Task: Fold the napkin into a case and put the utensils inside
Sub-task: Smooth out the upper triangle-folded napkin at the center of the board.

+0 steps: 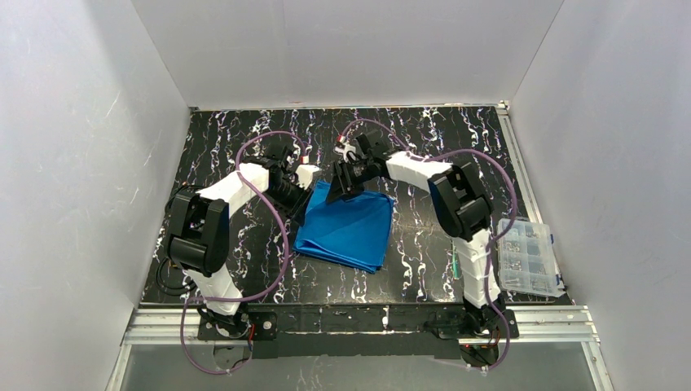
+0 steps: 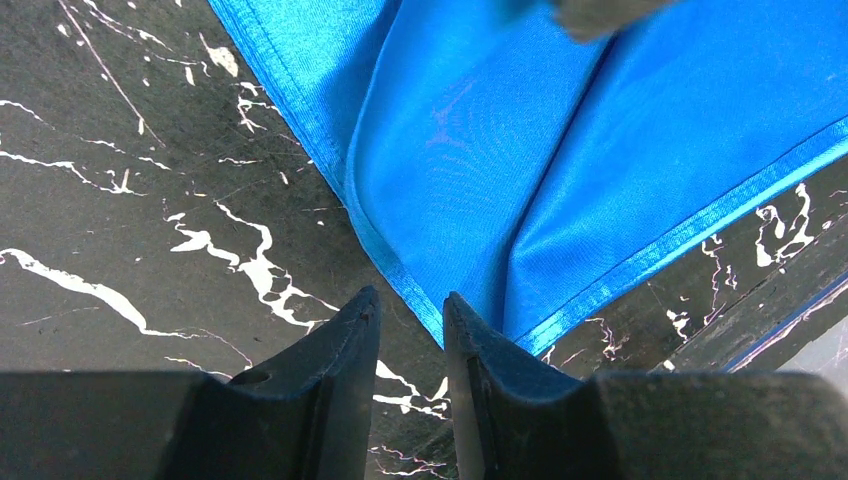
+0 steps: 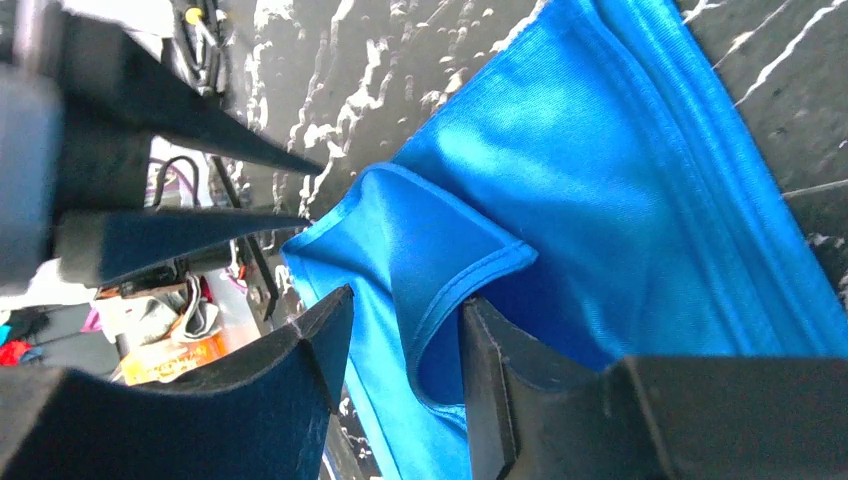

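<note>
**Napkin** (image 1: 349, 232): bright blue, folded to a rough square, lying flat mid-table (image 1: 456, 147); not yet a case.

**Right gripper** (image 3: 408, 297): jaws about half apart, astride a turned-up hemmed corner at the cloth's far-left end, not pinching it.

**Left gripper** (image 2: 410, 296): jaws narrowly apart, nothing between them, hem tip just ahead.

**Note:** The cloth's bulk runs away from both claws, toward the near right. The right arm looks better placed to take the corner.

Plain white panel walls are boxing in the back (image 1: 342, 49), left (image 1: 73, 163) and right (image 1: 619, 147). Black marble-patterned bench with white veins (image 1: 424, 269) is spanning the enclosure. Silver aluminium extrusion rail (image 1: 554, 322) is running along the near edge. Clear plastic compartment box (image 1: 528, 257) is sitting at the bench's right edge. Soft, even light is washing over everything.
</note>
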